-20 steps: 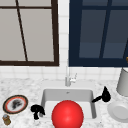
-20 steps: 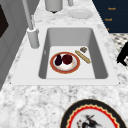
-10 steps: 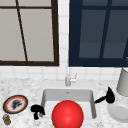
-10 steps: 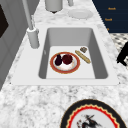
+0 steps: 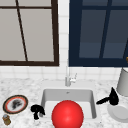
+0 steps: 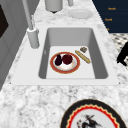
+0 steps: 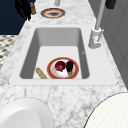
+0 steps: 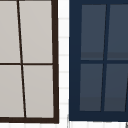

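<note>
**Two black hands hover at the edges of the white sink**

The left hand [image 5: 37, 110] hangs over the speckled marble desk [image 5: 25, 85] just beside the left rim of the white rectangular sink [image 5: 67, 93], its fingers curled downward and holding nothing. Left of it lies a round decorated plate with a red and black rim [image 5: 15, 104], and near that stands a small brown jar [image 5: 6, 119].

The right hand [image 5: 110, 98] floats by the sink's right rim, fingers stretched straight toward the basin and empty. It sits just above a plain white round plate [image 5: 118, 113], with a tall pale grey cylindrical container [image 5: 123, 82] behind it.

Inside the basin, seen from the left side, a red-rimmed round plate [image 6: 76, 67] carries a dark red round fruit [image 6: 67, 59] and a dark purple eggplant [image 6: 58, 60], side by side. A tan stick-shaped loaf [image 6: 82, 56] lies just beside the plate. A large red ball [image 5: 67, 115] covers the basin's front in the front view.
</note>
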Motion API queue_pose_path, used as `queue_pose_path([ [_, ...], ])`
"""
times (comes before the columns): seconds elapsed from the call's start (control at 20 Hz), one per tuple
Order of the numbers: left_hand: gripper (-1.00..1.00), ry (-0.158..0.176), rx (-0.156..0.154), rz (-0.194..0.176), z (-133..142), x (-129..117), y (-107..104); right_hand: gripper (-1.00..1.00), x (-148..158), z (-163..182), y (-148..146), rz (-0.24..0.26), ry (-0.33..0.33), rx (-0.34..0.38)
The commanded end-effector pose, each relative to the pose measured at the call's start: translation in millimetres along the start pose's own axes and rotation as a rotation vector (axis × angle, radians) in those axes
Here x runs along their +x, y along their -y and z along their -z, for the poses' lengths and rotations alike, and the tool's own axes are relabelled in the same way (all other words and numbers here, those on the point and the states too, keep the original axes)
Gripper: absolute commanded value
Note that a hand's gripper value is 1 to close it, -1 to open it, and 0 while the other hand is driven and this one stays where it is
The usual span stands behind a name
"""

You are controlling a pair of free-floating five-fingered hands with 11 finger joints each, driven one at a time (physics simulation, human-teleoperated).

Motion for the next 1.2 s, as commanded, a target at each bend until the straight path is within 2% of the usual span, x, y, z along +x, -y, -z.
queue_pose_path([
  [0.0,0.0,0.0,0.0,0.0,0,0,0,-1.0,12,-15,9,0.103,-0.021,-0.065],
  [0.2,0.0,0.0,0.0,0.0,0,0,0,-1.0,25,-17,14,0.115,-0.021,-0.173],
  [0.6,0.0,0.0,0.0,0.0,0,0,0,-1.0,56,-34,33,0.214,-0.047,-0.322],
  [0.85,0.0,0.0,0.0,0.0,0,0,0,-1.0,76,-51,53,0.26,-0.083,-0.343],
  [1.0,0.0,0.0,0.0,0.0,0,0,0,-1.0,77,-78,75,0.269,-0.082,-0.294],
  [1.15,0.0,0.0,0.0,0.0,0,0,0,-1.0,82,-100,91,0.285,-0.088,-0.281],
])
